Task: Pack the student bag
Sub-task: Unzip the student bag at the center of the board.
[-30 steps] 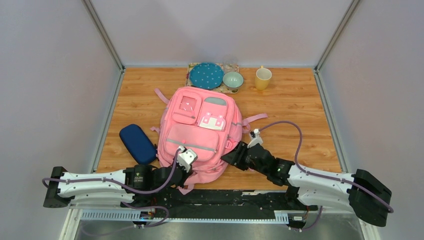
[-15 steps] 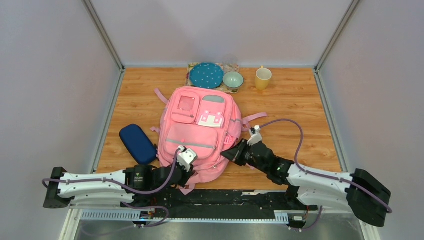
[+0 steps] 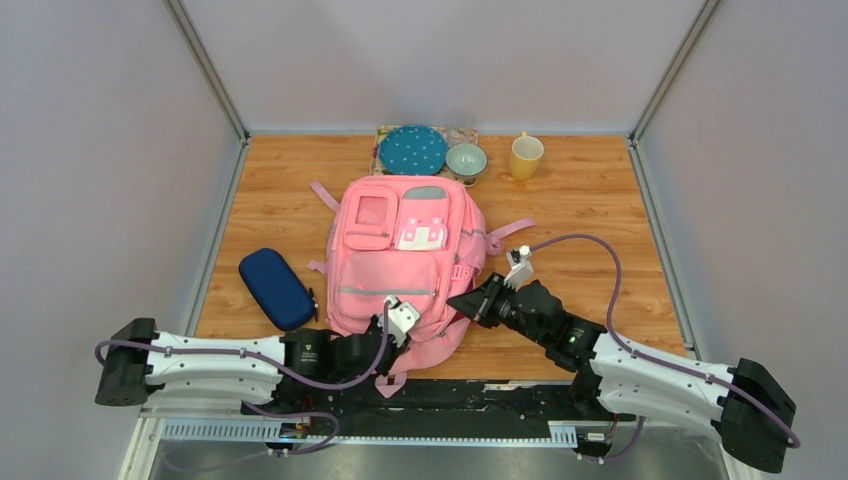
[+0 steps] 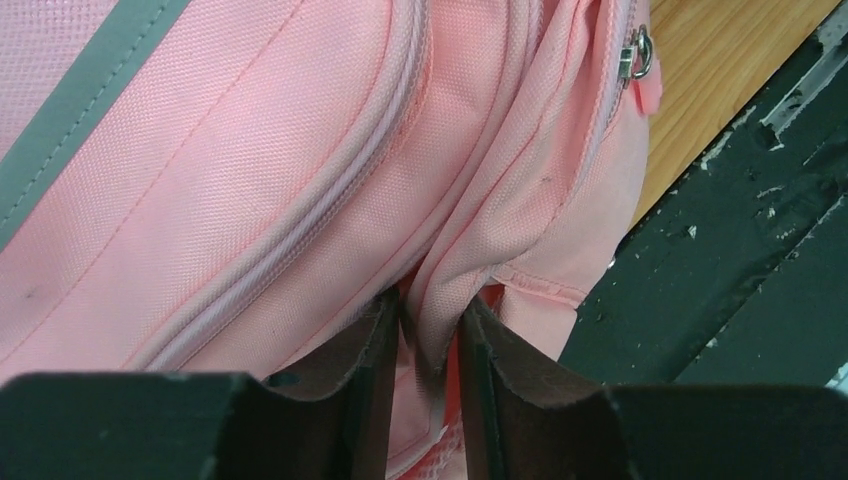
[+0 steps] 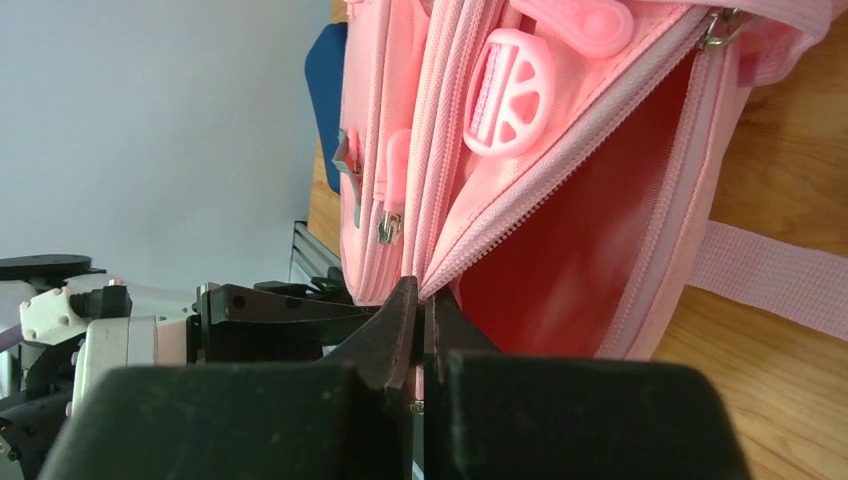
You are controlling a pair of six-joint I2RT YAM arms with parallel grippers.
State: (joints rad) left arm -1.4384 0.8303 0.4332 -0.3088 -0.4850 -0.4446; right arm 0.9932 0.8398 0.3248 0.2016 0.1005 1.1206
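The pink student bag (image 3: 405,250) lies flat on the wooden table, front pockets up. My left gripper (image 3: 397,330) is closing on a fold of the bag's fabric (image 4: 440,300) at its near edge. My right gripper (image 3: 468,302) is shut on the zip edge at the bag's right side; in the right wrist view the main zip is partly open and shows the red lining (image 5: 580,250). The navy-blue pouch (image 3: 276,288) lies left of the bag.
A blue dotted plate (image 3: 413,151), a small green bowl (image 3: 466,159) and a yellow mug (image 3: 525,156) stand along the back edge. The black rail (image 3: 440,395) runs along the near table edge. A pink strap (image 3: 510,231) sticks out at the right.
The left gripper has moved slightly right and the right gripper has moved up; the bag has shifted and turned a little, and its right side is pulled open wider.
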